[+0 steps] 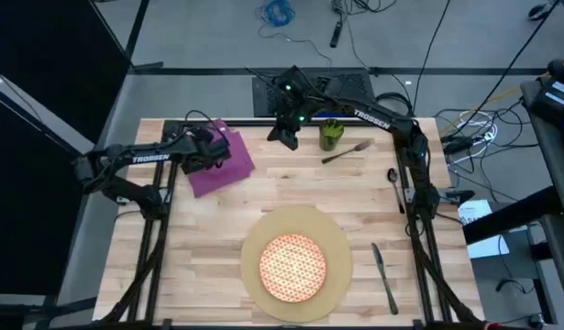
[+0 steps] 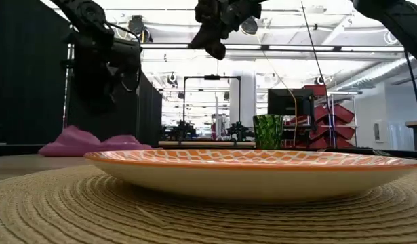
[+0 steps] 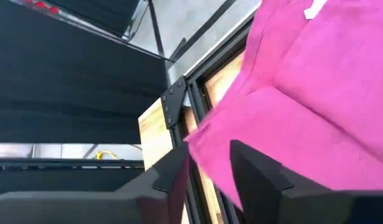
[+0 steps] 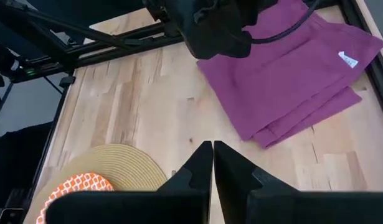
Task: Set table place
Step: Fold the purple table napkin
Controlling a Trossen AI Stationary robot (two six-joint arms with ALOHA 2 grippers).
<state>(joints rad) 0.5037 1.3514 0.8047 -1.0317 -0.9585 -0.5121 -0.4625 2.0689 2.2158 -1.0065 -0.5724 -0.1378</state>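
Observation:
The purple napkin lies folded on the table at the far left. My left gripper hovers over its far part, open; in the left wrist view its fingers stand above the cloth with a gap, touching nothing. My right gripper is shut and empty, raised above the table's far middle, just left of the green cup. The orange-and-white plate sits on the round tan mat near the front. The fork lies right of the cup. The knife lies right of the mat.
A spoon lies by the right edge, beside the right arm's base. Bare wood shows between the napkin and the mat and to the mat's left. The table's black frame runs along the far edge.

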